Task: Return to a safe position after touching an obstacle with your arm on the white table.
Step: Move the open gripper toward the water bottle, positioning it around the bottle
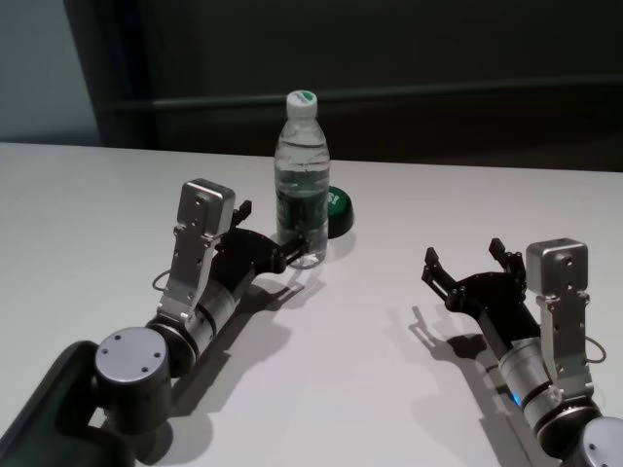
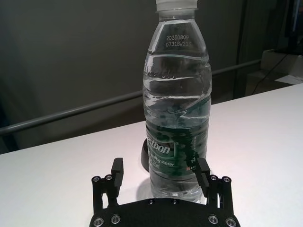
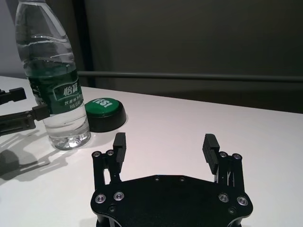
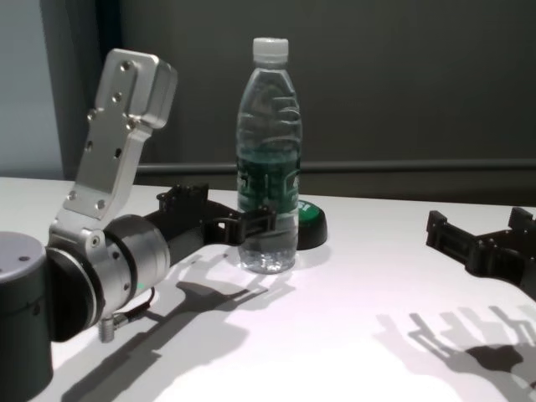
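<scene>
The obstacle, a clear water bottle (image 1: 302,185) with a white cap and dark green label, stands upright on the white table (image 1: 97,214) at centre back. My left gripper (image 1: 271,233) is open and empty right in front of it. One of its fingertips (image 2: 203,172) lies against the bottle's lower side at the label; the other is clear of it. The bottle also shows in the left wrist view (image 2: 177,104), right wrist view (image 3: 52,80) and chest view (image 4: 270,151). My right gripper (image 1: 463,255) is open and empty, low over the table, well to the right of the bottle.
A green push button on a black base (image 1: 339,209) sits just behind and to the right of the bottle, almost touching it. A dark wall with a rail runs behind the table's far edge.
</scene>
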